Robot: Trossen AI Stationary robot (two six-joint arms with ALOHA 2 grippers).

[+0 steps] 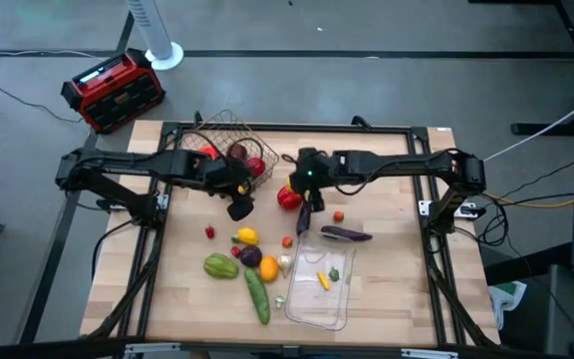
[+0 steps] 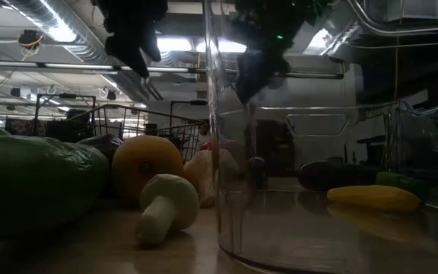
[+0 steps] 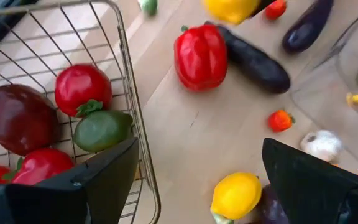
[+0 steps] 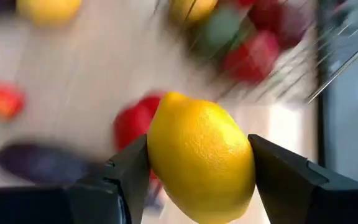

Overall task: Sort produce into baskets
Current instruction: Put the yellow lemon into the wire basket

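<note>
The clear plastic tray (image 1: 320, 289) sits at the near right of the table (image 1: 387, 289). Inside it lie a small yellow piece (image 1: 323, 280) and a small green piece (image 1: 334, 274). Left of the tray lie a long green cucumber (image 1: 257, 296), a green squash (image 1: 221, 266), a dark purple piece (image 1: 251, 255), an orange fruit (image 1: 268, 267) and a white mushroom (image 2: 163, 206). A yellow fruit (image 1: 248, 236) lies a little farther back, with a tiny red piece (image 1: 210, 232) to its left. A purple eggplant (image 1: 346, 234) lies just past the far edge of the tray.

In the middle of the table is a red pepper (image 1: 289, 197), with another dark eggplant (image 3: 253, 62) right beside it. The right tool (image 4: 191, 165) hangs above this spot. It holds a yellow lemon (image 4: 201, 155) tight between its 2 dark fingers (image 4: 126, 171).

The left tool (image 1: 239, 207) is just left of the pepper, near the wire basket (image 1: 229, 150). Its fingers (image 3: 104, 171) stand wide apart and hold nothing.

The wire basket stands at the far middle-left of the table. In it are red fruits (image 3: 82, 87), a green fruit (image 3: 102, 129) and a dark red one (image 3: 14, 118).

Past the table, on the floor, sits a red-and-black box (image 1: 113, 92), and a white fan base (image 1: 162, 55) stands behind it.
</note>
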